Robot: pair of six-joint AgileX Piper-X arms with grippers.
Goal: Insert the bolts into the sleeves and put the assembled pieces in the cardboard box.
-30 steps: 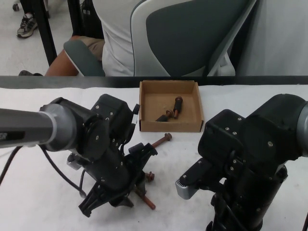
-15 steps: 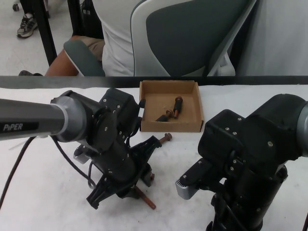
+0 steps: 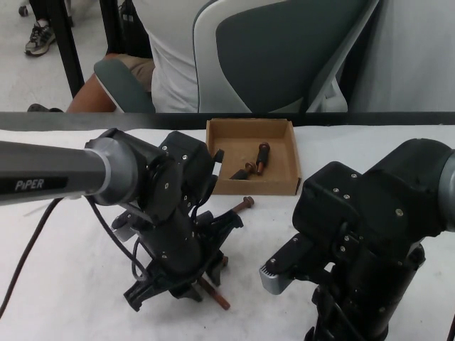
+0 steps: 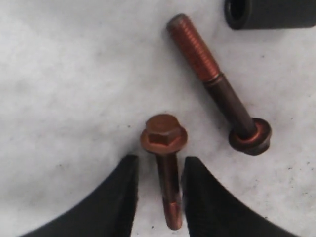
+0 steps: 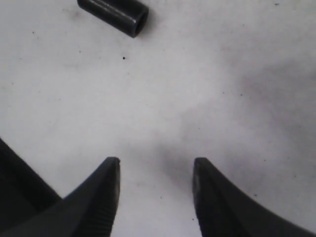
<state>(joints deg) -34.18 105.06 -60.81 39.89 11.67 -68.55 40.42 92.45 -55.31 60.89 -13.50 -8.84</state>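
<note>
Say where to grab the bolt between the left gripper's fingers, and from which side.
Take the bolt by its shank, just behind the flanged head, from straight above: it lies flat on the bench, and the open left gripper straddles the shank, one finger each side.

left arm point(image 3: 163, 206): slid right across the bench point(image 3: 57, 284), a bit closer to mid-table
left gripper point(image 4: 160, 163): now over the short bolt point(image 4: 164, 140)
</note>
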